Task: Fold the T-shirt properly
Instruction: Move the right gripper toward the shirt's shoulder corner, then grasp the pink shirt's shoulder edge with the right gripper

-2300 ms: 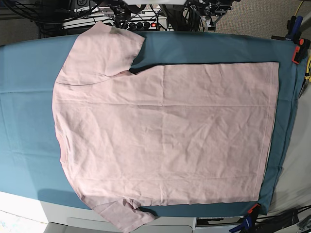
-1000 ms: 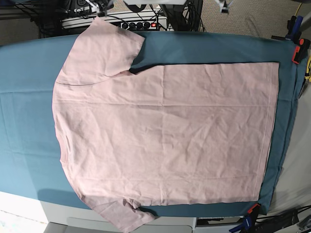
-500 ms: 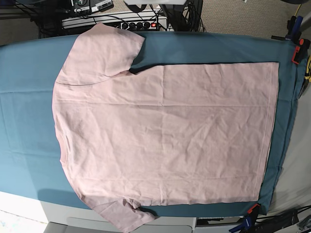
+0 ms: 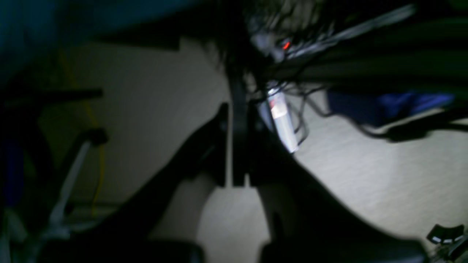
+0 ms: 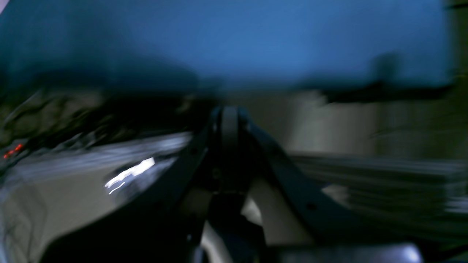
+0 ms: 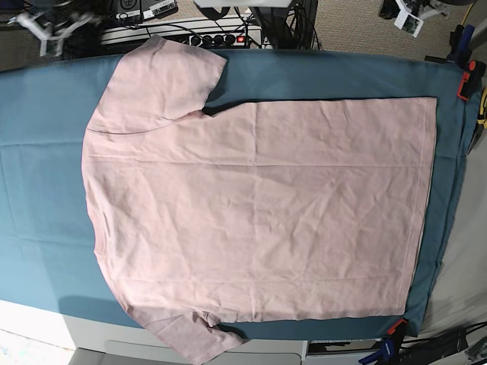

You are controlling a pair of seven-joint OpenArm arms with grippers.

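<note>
The pale pink T-shirt point(image 6: 259, 205) lies flat on the teal table cloth point(image 6: 38, 175), plain side up. Its collar is at the left and its hem at the right. One sleeve point(image 6: 163, 76) points to the far edge and the other point(image 6: 194, 338) hangs over the near edge. My right gripper point(image 5: 228, 115) is shut and empty, and shows blurred beyond the far left corner point(image 6: 47, 26). My left gripper point(image 4: 236, 120) is shut and empty, and shows fairly sharp beyond the far edge, near the far right corner point(image 6: 409, 17). Both are off the table, away from the shirt. Both wrist views are dark and blurred.
Clamps point(image 6: 466, 80) point(image 6: 396, 328) pin the cloth at the right corners. Cables and a power strip point(image 6: 221, 36) lie behind the far edge. The grey floor point(image 4: 365, 182) shows in the left wrist view.
Both arms have swung outward along the far edge, from near the top middle to the far left and far right corners. The T-shirt has not moved.
</note>
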